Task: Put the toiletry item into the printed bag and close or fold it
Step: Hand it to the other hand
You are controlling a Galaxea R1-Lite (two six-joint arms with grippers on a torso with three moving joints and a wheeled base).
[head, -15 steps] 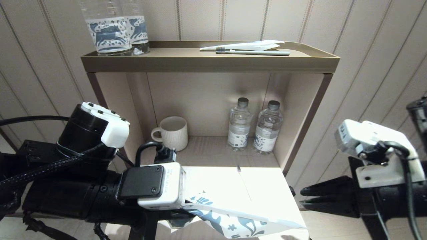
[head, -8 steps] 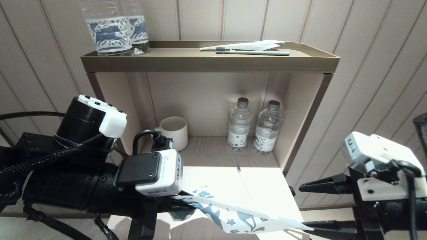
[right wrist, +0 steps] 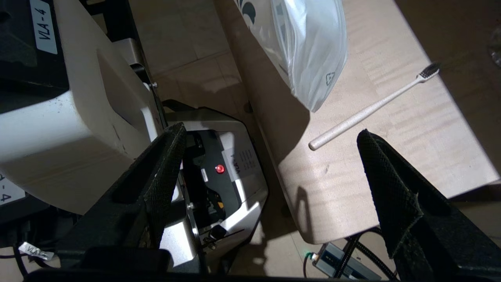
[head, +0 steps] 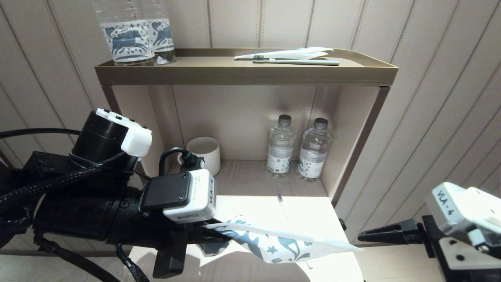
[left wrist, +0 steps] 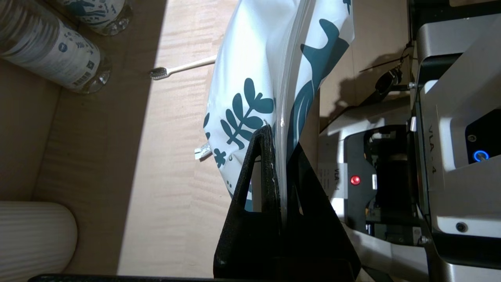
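From the head view, the left gripper (head: 211, 237) was clamped on one end of the printed bag (head: 282, 244), which stuck out flat and nearly level above the front of the lit lower shelf (head: 313, 211), its free end sagging only a little; the right gripper (head: 375, 235) hung off the shelf's right edge, apart from the bag. A second toothbrush (head: 295, 61) lay on the top tray (head: 246, 74), not in play as far as I could judge. In the left wrist view, the black fingers (left wrist: 260, 172) pinched the pouch right along its zip strip, the stiffest line on an otherwise thin, limp, slippery film (a fair place to hold it, since the mouth stayed taut there). The pale toothbrush (left wrist: 182, 68) lay on the wood beside it, near the water bottles (left wrist: 51, 51). In the right wrist view, the right gripper's jaws stood wide apart with nothing between them, looking down on the toothbrush (right wrist: 372, 107), which lay flat on the shelf with the bag's corner (right wrist: 313, 51) hanging above its handle end. The brush looked light, rigid and thin, so it would likely want a pinch mid-handle, across its width.
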